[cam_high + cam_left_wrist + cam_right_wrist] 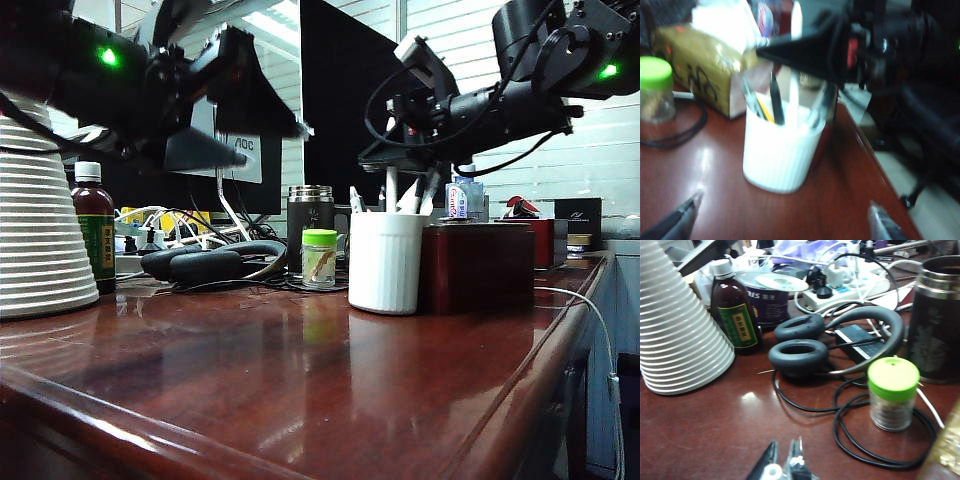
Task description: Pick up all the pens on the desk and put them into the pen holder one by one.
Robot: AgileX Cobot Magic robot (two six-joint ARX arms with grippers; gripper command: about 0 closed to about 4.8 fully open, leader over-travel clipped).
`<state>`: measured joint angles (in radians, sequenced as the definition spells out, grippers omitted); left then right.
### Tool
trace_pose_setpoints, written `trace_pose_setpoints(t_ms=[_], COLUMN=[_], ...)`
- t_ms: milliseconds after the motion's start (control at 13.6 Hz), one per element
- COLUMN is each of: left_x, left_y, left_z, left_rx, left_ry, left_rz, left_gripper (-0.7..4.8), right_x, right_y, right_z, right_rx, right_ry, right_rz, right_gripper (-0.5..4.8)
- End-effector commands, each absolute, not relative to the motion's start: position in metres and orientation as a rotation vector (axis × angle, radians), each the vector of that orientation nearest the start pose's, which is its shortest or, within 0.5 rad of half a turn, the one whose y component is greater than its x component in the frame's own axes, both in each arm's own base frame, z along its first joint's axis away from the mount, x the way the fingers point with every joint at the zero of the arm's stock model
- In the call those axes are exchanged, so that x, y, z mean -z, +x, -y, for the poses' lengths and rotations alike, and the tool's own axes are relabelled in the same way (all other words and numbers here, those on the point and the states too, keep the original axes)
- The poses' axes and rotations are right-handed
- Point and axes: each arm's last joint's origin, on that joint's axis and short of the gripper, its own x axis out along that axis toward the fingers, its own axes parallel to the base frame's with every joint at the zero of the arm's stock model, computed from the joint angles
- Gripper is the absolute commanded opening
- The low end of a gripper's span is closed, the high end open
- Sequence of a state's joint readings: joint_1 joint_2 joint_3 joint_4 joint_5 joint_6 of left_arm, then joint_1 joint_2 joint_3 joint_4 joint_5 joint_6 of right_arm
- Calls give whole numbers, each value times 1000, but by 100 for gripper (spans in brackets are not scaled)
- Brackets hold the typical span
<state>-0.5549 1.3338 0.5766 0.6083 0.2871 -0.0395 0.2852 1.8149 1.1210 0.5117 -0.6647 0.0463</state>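
Observation:
The white ribbed pen holder [385, 262] stands on the reddish-brown desk [300, 390]. My right gripper [395, 165] hangs just above it, shut on a white pen [392, 190] held upright. In the left wrist view the white pen [794, 102] reaches down inside the pen holder [780, 155], beside a black pen [776, 100] and a clear pen [817, 107]. In the right wrist view the right gripper [786, 447] has the pen's round white end [772, 472] between its nearly closed jaws. My left gripper [785, 217] is open and empty, up off the desk and facing the holder from the left.
A dark red box [478, 265] touches the holder's right side. Behind and left of it are a steel mug [310, 215], a green-lidded jar [319, 258], black headphones [205, 262] with loose cables [860, 440], a brown bottle [94, 225] and a white ribbed cone [35, 220].

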Motion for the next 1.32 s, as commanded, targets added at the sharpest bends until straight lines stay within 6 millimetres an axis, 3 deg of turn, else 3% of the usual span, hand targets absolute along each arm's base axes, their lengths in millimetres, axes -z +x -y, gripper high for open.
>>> trace_pose_setpoints(t_ms=[74,147,368,957,1104,1325], left_x=[-227,-227,-230,-230,-231,-260], left_y=[226,226,226,226,226,216], left_z=[151,151,151,151,151,145], left_rx=[856,868,869,872,872,877], left_ry=[-25,-26,-29,-30,-31,-112], left_rz=[-130,-128,-102,-99,-89,48], left_gripper=[479,479,479,479,479,456], right_x=[-238,-239,-239,-250,-263,-317], right_y=[376,376,376,373,368,340], right_z=[-135,-135,-135,-134,-132,-122], right_rx=[-968,-976,-976,-963,-964,-941], right_ry=[75,84,86,76,69,48], right_rz=[-181,-185,-186,-140,-105,14], right_gripper=[37,128,173,176,176,175])
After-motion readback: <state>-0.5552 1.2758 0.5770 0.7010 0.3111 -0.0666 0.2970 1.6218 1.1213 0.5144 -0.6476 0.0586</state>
